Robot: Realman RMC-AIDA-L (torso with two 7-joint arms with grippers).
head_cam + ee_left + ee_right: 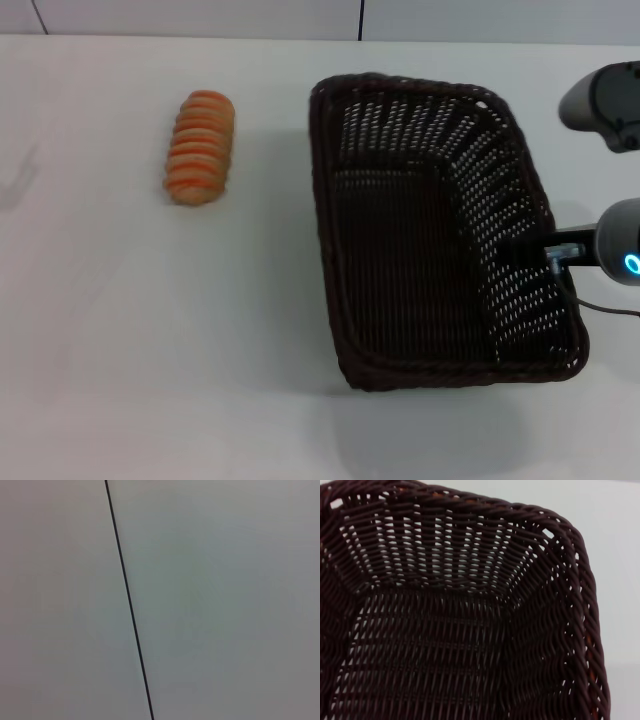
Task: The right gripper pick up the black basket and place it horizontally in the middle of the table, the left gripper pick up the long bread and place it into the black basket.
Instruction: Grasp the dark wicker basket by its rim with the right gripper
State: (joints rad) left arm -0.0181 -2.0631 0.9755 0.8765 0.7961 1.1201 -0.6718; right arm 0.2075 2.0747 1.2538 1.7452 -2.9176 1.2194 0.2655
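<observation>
Reaching at the black basket (430, 270)'s right wall, the right gripper (545, 252), fingers' grip impossible to tell, is risking tipping it on the table (120, 350).

The basket (440, 250) sits on the desk (150, 360). The right gripper (525, 250) is at its right wall. The bread (200, 147) lies well to the left of the fingers, apart from the basket.

Light falls even and bright from above across the white table (150, 350), with only a soft shadow below the basket (420, 280) and a faint one beside the bread (200, 147). The basket's dark weave swallows detail inside. The head view looks slightly soft, possibly mild blur; the close-up weave (445, 630) reads sharper.
</observation>
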